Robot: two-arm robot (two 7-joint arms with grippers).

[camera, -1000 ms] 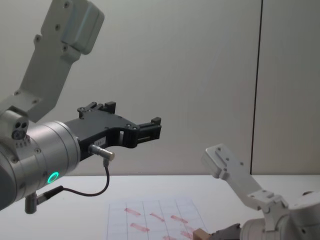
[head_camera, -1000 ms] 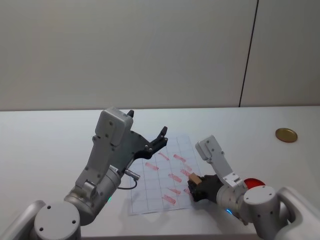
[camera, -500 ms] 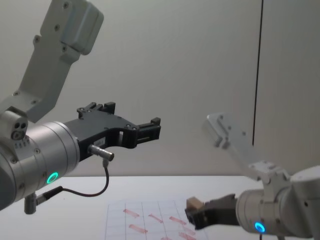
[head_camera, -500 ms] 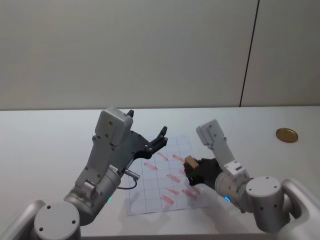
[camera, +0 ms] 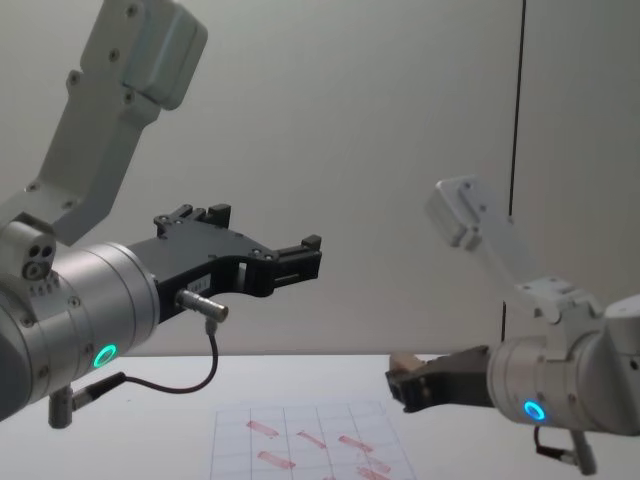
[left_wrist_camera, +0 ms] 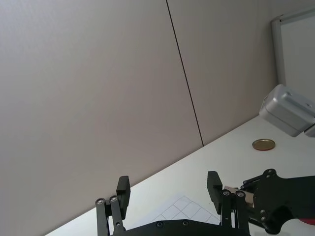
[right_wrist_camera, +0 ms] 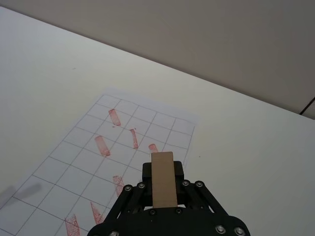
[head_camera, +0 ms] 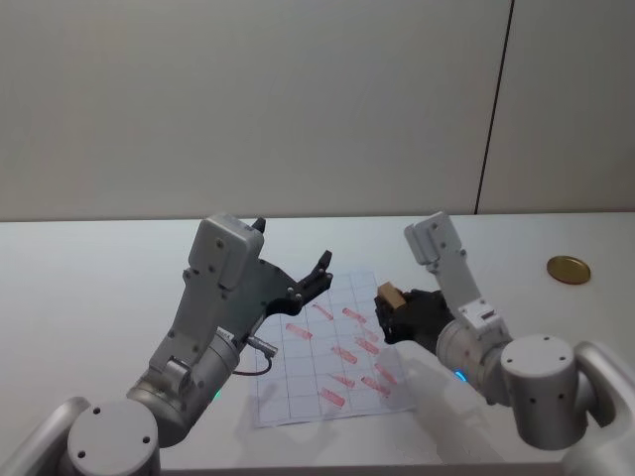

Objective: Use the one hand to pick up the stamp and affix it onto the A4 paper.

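The stamp (head_camera: 389, 294), a small tan wooden block, is held up in the air with my right gripper (head_camera: 386, 305) shut on it. It hangs above the right edge of the A4 paper (head_camera: 298, 392), clear of the sheet. In the right wrist view the stamp (right_wrist_camera: 163, 179) stands between the black fingers, with the gridded paper (right_wrist_camera: 74, 162) and several red stamp marks below. The chest view shows the stamp (camera: 403, 362) well above the paper (camera: 300, 450). My left gripper (head_camera: 293, 245) hovers open and holding nothing over the paper's far left part.
A flat round brass-coloured disc (head_camera: 568, 268) lies on the white table at the far right. The left arm's big silver wrist with a green ring light (camera: 104, 354) and black cable hangs high over the table's left side.
My right gripper has lifted the stamp off the paper's near right part and carried it straight up. The left arm has not moved.
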